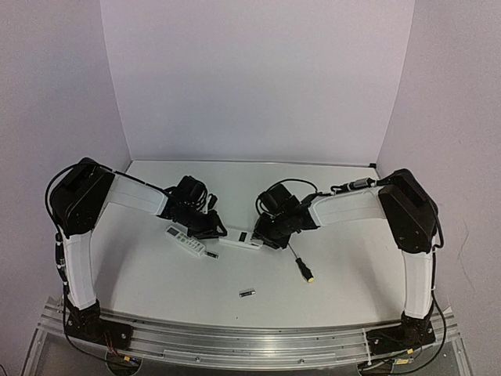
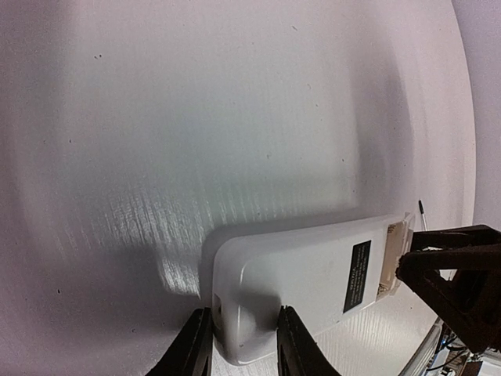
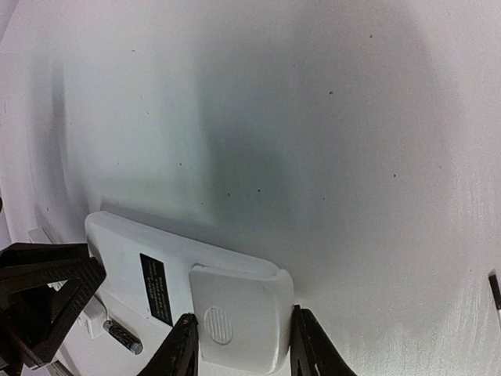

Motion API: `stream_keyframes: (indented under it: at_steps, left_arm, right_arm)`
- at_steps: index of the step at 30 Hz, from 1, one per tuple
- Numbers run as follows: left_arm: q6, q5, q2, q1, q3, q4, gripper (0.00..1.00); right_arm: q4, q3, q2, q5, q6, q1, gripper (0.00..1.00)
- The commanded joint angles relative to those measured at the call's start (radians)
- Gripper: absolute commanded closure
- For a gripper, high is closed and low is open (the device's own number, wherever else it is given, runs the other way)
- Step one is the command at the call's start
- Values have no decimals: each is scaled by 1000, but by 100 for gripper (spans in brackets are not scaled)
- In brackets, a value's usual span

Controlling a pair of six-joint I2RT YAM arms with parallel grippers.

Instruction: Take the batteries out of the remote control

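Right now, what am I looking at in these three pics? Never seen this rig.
These are two robot arms bolted at the near edge of a table, each ending in a two-finger gripper. The wide picture comes from a fixed camera above and behind the arms. The other two come from a camera on each wrist, looking past that arm's own fingers.

The left gripper pinches one end of a white remote, which lies back side up between the two grippers; the right gripper is still part open around the other end.

Also on the table are a second remote, face up, a screwdriver, a loose battery by the second remote, and another battery nearer the arm bases.
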Motion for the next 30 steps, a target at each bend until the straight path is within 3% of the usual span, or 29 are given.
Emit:
stream_keyframes:
  at_steps: [1,21,30]
  left_arm:
    - [24,-34,42,-13,-16,-101,72]
    - [24,-37,34,-14,-19,-101,72]
    - [23,-40,36,-14,-19,-104,72]
  right_arm:
    - [-39,33,22,48,3,5,65]
    - [-69,81,31,40,-13,22,56]
    - [-69,49,-3,68,10,24,47]
